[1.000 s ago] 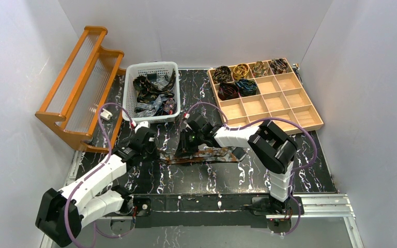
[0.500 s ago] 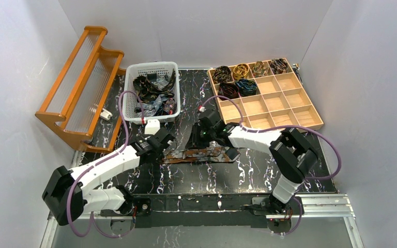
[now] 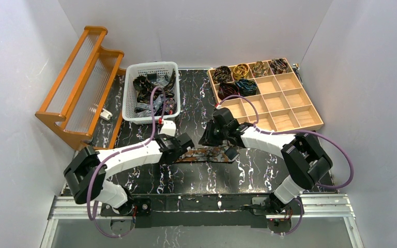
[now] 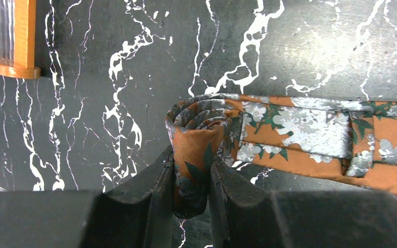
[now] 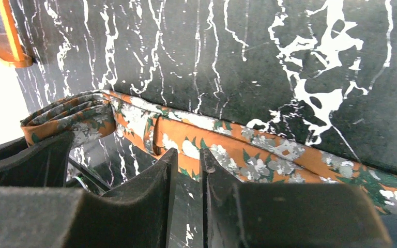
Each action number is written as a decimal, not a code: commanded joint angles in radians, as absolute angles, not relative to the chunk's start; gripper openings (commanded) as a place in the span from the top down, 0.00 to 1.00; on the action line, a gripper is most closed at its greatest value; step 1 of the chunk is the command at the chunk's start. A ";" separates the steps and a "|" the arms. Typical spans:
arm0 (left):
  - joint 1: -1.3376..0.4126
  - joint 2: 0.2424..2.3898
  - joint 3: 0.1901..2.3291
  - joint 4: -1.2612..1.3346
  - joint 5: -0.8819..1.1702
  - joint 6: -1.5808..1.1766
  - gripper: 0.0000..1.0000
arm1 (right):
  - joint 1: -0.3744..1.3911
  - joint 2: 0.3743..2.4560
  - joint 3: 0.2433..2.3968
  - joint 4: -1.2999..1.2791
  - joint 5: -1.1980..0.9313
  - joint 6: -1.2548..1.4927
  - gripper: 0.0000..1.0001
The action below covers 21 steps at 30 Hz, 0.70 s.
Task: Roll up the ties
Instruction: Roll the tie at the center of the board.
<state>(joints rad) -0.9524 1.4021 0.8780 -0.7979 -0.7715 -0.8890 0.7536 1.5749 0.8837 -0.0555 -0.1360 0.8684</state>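
Observation:
A rust-orange tie (image 3: 209, 153) with grey flowers lies flat across the middle of the black marble table. Its left end is rolled into a small coil (image 4: 199, 121). My left gripper (image 3: 185, 146) is shut on that coil, which stands pinched between the two fingers in the left wrist view (image 4: 191, 178). The flat part (image 4: 320, 139) runs off to the right. My right gripper (image 3: 207, 139) hovers at the strip's near edge (image 5: 248, 155). Its fingers (image 5: 188, 170) are almost together with nothing between them. The coil also shows in the right wrist view (image 5: 67, 116).
A white basket (image 3: 130, 98) of loose ties stands at the back left. A wooden grid tray (image 3: 289, 111) at the back right holds several rolled ties (image 3: 238, 77) in its far compartments. An orange wooden rack (image 3: 77, 88) leans on the left.
My left gripper has turned with the coil in it, so the flat strip is shorter. My right gripper has shifted right and slightly back.

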 commanded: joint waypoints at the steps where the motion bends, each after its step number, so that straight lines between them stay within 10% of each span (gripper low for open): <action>1: -0.999 1.470 0.954 -0.867 -0.868 -0.950 0.77 | 0.731 1.536 0.862 -0.051 -0.131 0.867 0.69; 12: -1.046 1.622 1.079 -0.840 -0.804 -0.912 0.46 | 0.709 1.542 0.833 -0.036 -0.169 0.864 0.66; 21: -1.046 1.625 1.054 -0.641 -0.613 -0.816 0.41 | 0.701 1.531 0.840 -0.055 -0.176 0.851 0.64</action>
